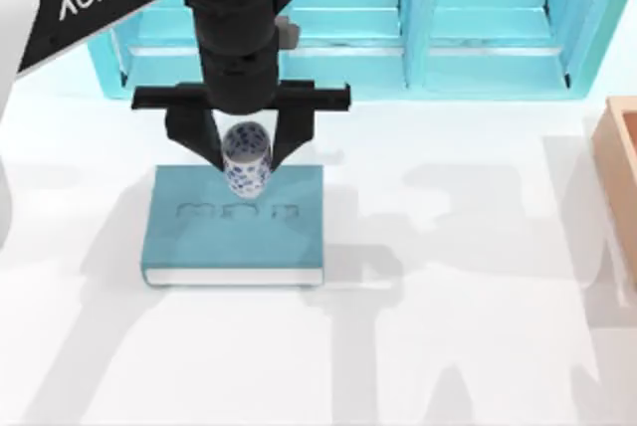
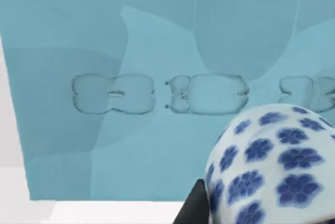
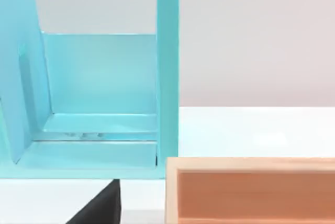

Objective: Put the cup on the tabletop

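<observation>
Left gripper: over the far edge of the teal book, fingers pinching the cup from both sides.
Cup: held between those fingers above the book's cover; contact with the cover cannot be told.
Tabletop: bare white room right of and in front of the book.
Edges: turquoise shelf unit behind; wooden box at the right edge.
Writing: "AGILE·X" on the left arm; the book's embossed marks are unreadable.

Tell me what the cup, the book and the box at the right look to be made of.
Cup, held in the left gripper: looks like glazed ceramic, glossy white with blue flowers. Book: teal hardcover, matte, embossed marks on the cover, pale page edges. Box: looks like unfinished wood, plain tan walls, though no grain is visible.
</observation>
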Controlling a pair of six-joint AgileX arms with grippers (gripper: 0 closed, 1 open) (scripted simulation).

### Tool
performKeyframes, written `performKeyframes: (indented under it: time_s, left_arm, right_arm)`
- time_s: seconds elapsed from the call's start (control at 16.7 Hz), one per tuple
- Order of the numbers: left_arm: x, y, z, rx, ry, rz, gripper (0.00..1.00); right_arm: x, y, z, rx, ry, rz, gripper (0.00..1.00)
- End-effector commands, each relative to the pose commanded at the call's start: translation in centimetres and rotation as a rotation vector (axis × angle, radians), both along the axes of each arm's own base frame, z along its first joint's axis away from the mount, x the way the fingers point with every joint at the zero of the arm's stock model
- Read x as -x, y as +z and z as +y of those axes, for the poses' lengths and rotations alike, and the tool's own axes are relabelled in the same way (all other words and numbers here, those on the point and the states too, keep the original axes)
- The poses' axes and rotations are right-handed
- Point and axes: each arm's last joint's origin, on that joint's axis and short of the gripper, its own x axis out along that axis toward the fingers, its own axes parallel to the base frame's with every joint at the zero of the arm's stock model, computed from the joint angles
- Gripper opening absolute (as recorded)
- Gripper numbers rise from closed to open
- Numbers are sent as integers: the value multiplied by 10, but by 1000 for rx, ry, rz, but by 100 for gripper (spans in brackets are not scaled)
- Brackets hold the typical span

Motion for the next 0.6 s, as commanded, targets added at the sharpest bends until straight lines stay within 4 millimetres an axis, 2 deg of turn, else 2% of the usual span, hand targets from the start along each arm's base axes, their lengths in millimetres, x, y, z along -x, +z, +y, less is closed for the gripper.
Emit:
performKeyframes:
  time_s: [0.36, 0.6]
  left_arm:
    - [-1, 1, -2, -3, -3, 6, 0]
    - [-7, 2, -25, -12, -13, 25, 0]
  right_arm:
    - [0, 0, 0, 0, 0, 0, 100]
    - [0, 0, 0, 0, 0, 0, 100]
